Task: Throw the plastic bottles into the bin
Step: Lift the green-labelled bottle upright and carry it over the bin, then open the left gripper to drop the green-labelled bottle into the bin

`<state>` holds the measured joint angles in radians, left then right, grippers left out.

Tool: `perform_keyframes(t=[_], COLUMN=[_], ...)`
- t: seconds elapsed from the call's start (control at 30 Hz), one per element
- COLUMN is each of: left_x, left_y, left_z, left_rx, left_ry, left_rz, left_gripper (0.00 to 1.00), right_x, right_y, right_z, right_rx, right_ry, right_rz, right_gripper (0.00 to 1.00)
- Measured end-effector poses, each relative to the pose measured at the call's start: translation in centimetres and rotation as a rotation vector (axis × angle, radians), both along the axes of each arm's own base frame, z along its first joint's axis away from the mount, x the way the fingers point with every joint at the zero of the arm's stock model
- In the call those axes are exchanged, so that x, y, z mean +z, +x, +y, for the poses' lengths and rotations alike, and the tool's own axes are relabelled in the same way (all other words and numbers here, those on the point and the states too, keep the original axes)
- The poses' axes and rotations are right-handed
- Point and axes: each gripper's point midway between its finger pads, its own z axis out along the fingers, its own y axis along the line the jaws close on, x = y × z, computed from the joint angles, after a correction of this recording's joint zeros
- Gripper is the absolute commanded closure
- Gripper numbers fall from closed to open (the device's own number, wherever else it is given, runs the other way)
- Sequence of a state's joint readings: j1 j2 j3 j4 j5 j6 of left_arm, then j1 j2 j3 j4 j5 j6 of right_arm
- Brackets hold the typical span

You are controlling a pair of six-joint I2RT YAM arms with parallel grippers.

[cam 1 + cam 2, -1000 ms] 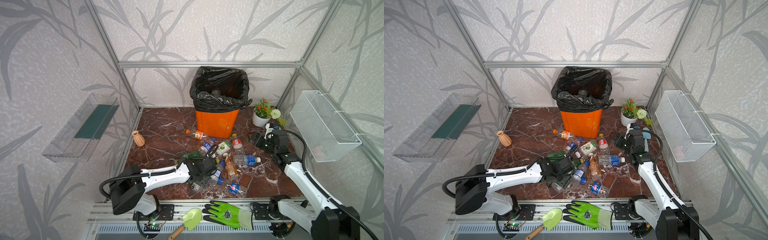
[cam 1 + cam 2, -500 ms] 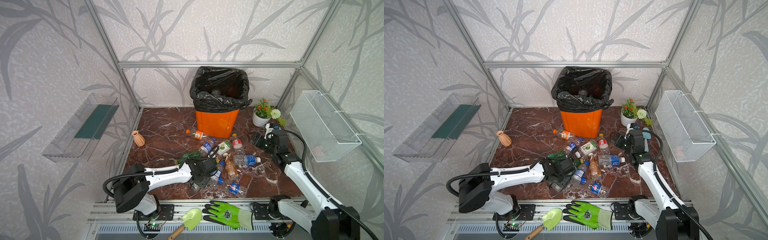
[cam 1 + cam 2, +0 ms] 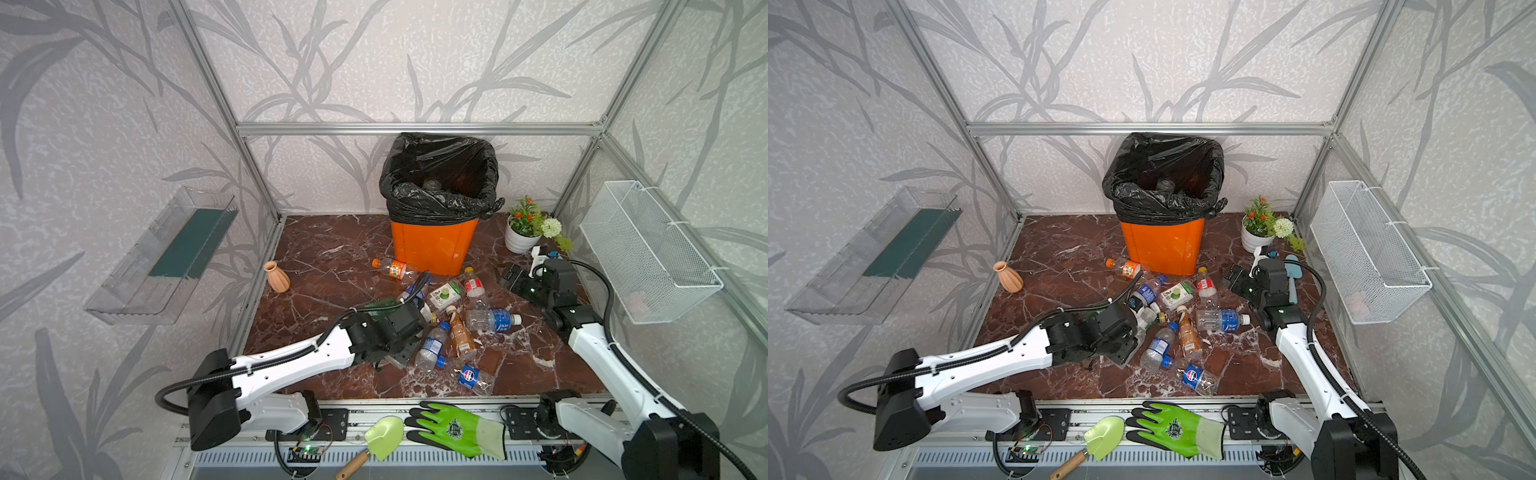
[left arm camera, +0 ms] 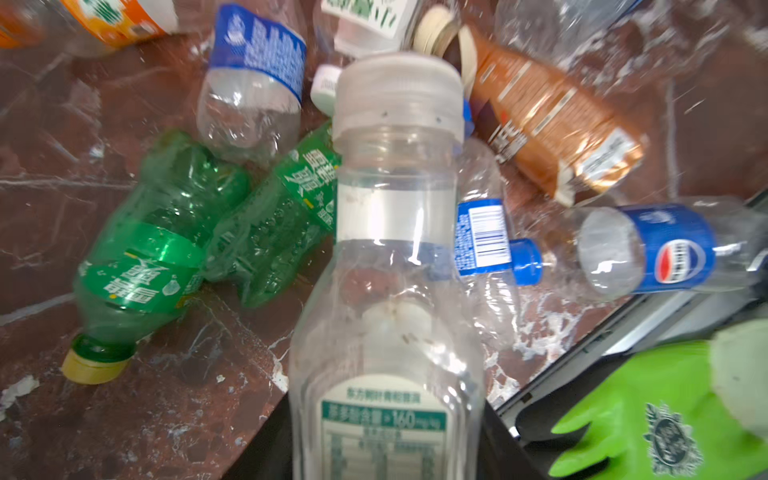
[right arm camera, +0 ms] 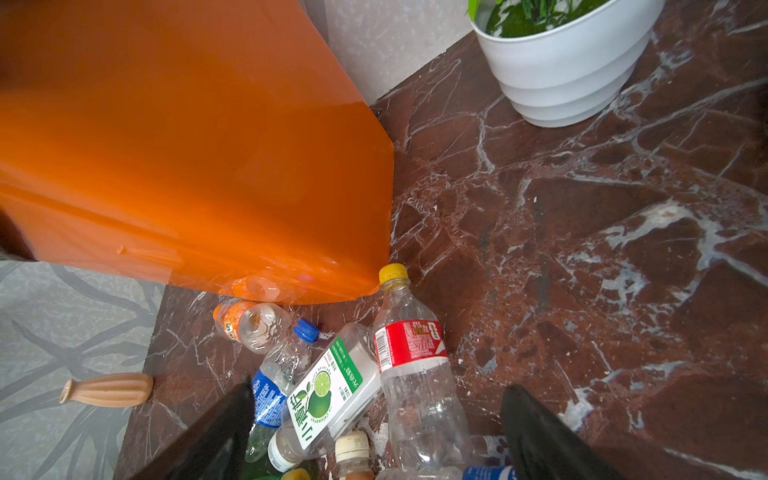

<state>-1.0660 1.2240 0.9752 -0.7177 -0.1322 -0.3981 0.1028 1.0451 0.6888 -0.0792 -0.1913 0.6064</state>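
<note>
Front rail: green glove [image 3: 457,430], trowel [image 3: 382,434]. Left gripper [image 3: 401,353] is rising above the near edge of the plastic bottles [image 3: 459,332] strewn on the marble floor [image 3: 324,266], clamped on a clear bottle [image 4: 390,257] with a white cap. Only the left wrist view shows that grip; the arm hides it in both top views. That view also shows two green bottles [image 4: 158,245] lying touching. Right gripper [image 5: 380,392] is further back, fingers wide apart, holding nothing. Bin [image 3: 432,245] stands at the back wall. Both top views show a binned bottle [image 3: 1165,183] in it; the right wrist view shows only its orange side.
</note>
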Motion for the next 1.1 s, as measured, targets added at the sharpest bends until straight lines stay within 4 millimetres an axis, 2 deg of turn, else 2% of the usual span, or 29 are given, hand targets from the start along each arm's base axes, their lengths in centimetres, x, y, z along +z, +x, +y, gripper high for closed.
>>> perform_keyframes(t=[0.17,0.27,0.33,0.53,0.63,0.7,0.77,0.87,0.93,1.0,1.07,1.1], left_x=[6.7,12.3,16.8,28.1,32.1,34.1,36.1,39.9,42.5,44.4,45.1,44.5], left_y=[1.1,2.3,3.0,3.5,3.9,4.6,6.0,9.8,13.1,16.8,20.1,21.8], left_z=[1.2,2.7,4.1,6.3,6.2,5.9,5.7,5.3,4.3,2.2,-0.2,-1.5], left_rx=[0.003,0.035,0.064,0.083,0.084,0.084,0.098,0.14,0.156,0.149,0.132,0.121], left_ry=[-0.114,-0.212,-0.293,-0.471,-0.52,-0.54,-0.556,-0.583,-0.599,-0.612,-0.614,-0.606], left_rz=[-0.159,-0.337,-0.493,-0.901,-1.056,-1.132,-1.184,-1.235,-1.242,-1.208,-1.153,-1.108], left_gripper=[0.5,0.5,0.51,0.54,0.55,0.55,0.55,0.51,0.4,0.31,0.17,0.03], right_x=[0.1,0.1,0.1,0.5,1.2,1.6,1.8,2.0,2.3,2.5,2.8,2.9], right_y=[0.1,0.1,0.1,0.1,-0.1,-0.3,-0.6,-1.0,-1.3,-1.5,-1.7,-1.7], right_z=[0.0,-0.1,-0.1,-0.3,-0.4,-0.5,-0.5,-0.7,-0.8,-0.9,-0.9,-1.0], right_rx=[-0.004,-0.01,-0.012,-0.022,-0.028,-0.036,-0.041,-0.05,-0.054,-0.058,-0.059,-0.057], right_ry=[0.003,0.004,0.006,0.009,0.009,0.018,0.027,0.032,0.034,0.033,0.031,0.024], right_rz=[-0.004,-0.005,-0.004,-0.018,-0.041,-0.057,-0.067,-0.079,-0.091,-0.101,-0.11,-0.117], right_gripper=[0.07,0.07,0.07,0.07,0.07,0.07,0.07,0.08,0.07,0.07,0.06,0.06])
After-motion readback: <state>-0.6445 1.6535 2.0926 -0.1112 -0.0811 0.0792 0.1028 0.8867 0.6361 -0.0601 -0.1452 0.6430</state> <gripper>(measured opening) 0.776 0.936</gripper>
